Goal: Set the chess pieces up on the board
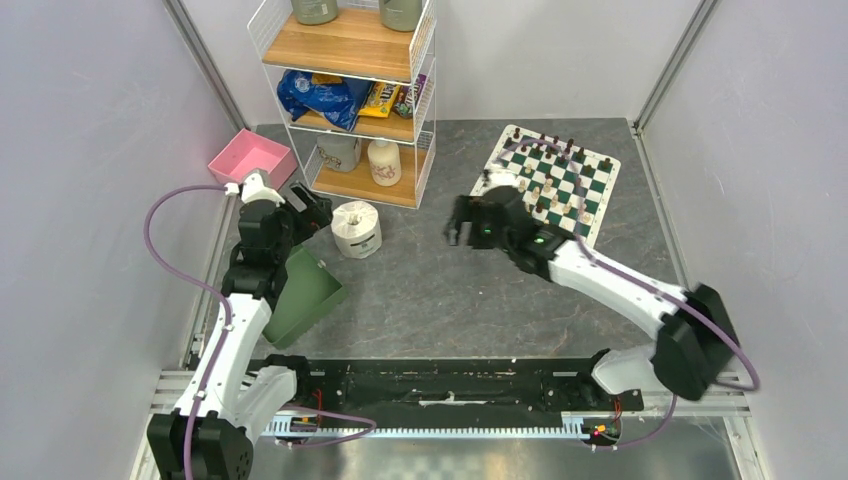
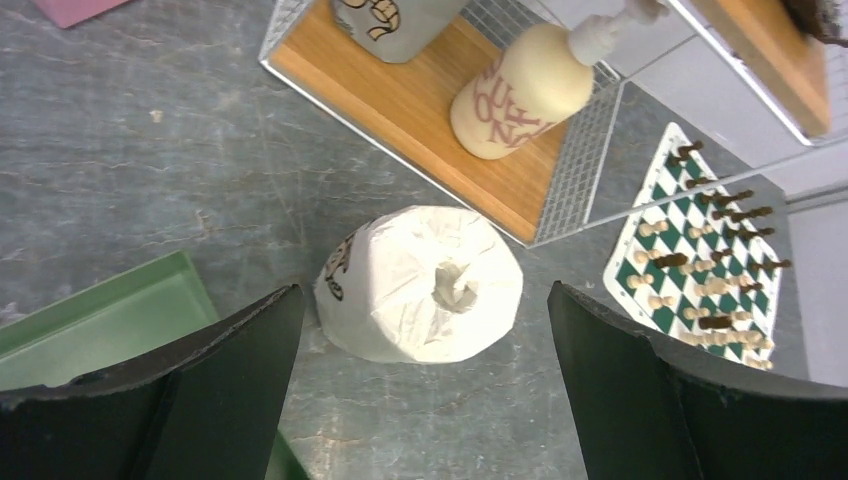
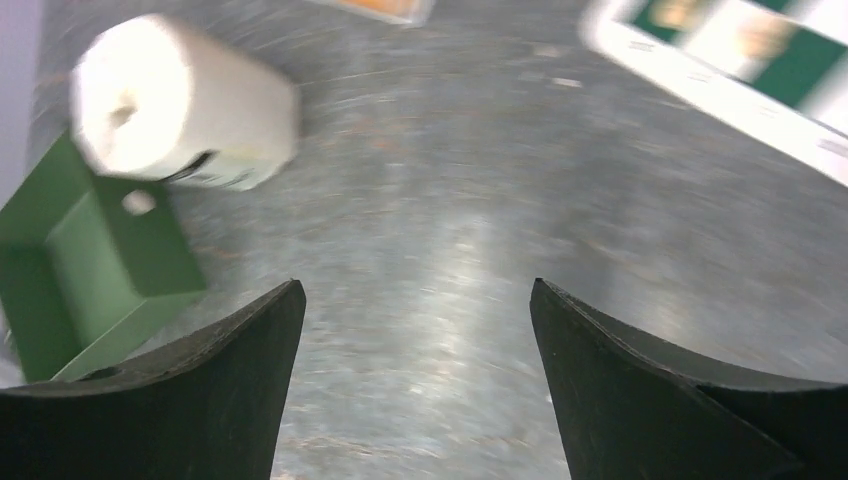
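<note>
The green and white checkered board (image 1: 556,178) lies at the back right of the table. Several dark brown and cream chess pieces (image 1: 548,190) stand scattered on it. The board also shows in the left wrist view (image 2: 700,255) and, blurred, in the right wrist view (image 3: 740,60). My right gripper (image 1: 462,222) is open and empty above bare table, left of the board's near corner. My left gripper (image 1: 312,210) is open and empty beside a white toilet roll (image 1: 356,229), far from the board.
A wire shelf unit (image 1: 360,90) with bottles and snack packs stands at the back centre. A pink bin (image 1: 250,160) sits at the back left. A green bin (image 1: 305,290) lies under the left arm. The toilet roll (image 2: 420,285) stands between the shelf and the green bin.
</note>
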{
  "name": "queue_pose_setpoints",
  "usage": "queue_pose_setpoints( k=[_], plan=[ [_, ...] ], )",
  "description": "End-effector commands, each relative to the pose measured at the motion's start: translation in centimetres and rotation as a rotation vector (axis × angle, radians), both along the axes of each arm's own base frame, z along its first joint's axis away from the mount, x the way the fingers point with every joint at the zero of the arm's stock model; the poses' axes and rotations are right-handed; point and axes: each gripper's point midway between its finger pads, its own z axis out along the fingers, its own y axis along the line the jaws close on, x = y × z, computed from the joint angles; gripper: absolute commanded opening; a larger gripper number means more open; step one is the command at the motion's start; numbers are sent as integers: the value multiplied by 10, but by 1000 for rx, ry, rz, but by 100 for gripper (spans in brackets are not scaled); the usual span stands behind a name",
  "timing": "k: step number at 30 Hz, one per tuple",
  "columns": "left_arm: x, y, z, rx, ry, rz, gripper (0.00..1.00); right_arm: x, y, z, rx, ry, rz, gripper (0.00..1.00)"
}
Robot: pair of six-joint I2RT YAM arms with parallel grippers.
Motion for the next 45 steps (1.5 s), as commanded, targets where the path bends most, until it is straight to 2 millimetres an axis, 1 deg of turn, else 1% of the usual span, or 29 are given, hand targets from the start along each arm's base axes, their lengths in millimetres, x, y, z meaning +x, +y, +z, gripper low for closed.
queue_pose_setpoints(
  k=[1, 2, 3, 4, 5, 6, 8, 10, 12, 13, 15, 19, 23, 25, 28, 31, 39, 41, 45],
  plan=[
    [6, -27, 40, -92, -117, -118, 100, -6, -103, -10, -39, 36, -299, 89],
    [6, -31, 43, -90, -125, -132, 100, -9, -125, -6, -39, 21, -355, 87],
    [6, -35, 45, -83, -131, -144, 100, -14, -149, -6, -55, 13, -420, 85],
    [6, -37, 47, -74, -136, -151, 100, -17, -173, -7, -72, 9, -492, 84],
    [7, -40, 47, -67, -134, -159, 100, -20, -192, -8, -85, 11, -542, 83],
    [7, -43, 47, -60, -132, -166, 100, -22, -211, -12, -96, 22, -598, 79],
    [9, -49, 44, -46, -125, -174, 100, -25, -243, -21, -106, 67, -682, 74],
    [8, -62, 43, -38, -120, -206, 100, -24, -267, -32, -79, 131, -744, 70],
    [9, -65, 40, -24, -114, -199, 100, -23, -286, -42, -33, 194, -792, 68],
    [9, -68, 39, -23, -114, -204, 100, -22, -298, -46, -16, 218, -830, 67],
    [8, -70, 37, -26, -111, -207, 100, -18, -313, -57, 7, 266, -869, 65],
    [7, -70, 35, -16, -116, -210, 100, -4, -328, -79, 71, 351, -895, 61],
    [6, -71, 32, -6, -109, -223, 100, 7, -344, -97, 71, 387, -934, 58],
    [7, -71, 28, -4, -104, -226, 100, 11, -348, -104, 73, 400, -946, 56],
    [8, -73, 25, -8, -100, -233, 100, 16, -350, -111, 71, 408, -947, 54],
    [9, -73, 22, -7, -92, -235, 100, 19, -354, -118, 51, 420, -955, 54],
    [12, -73, 16, -5, -80, -232, 100, 25, -356, -137, 40, 466, -963, 52],
    [11, -73, 15, -3, -78, -233, 100, 27, -355, -141, 46, 479, -953, 49],
    [10, -71, 13, 8, -76, -227, 100, 27, -353, -146, 40, 505, -939, 47]
  ],
)
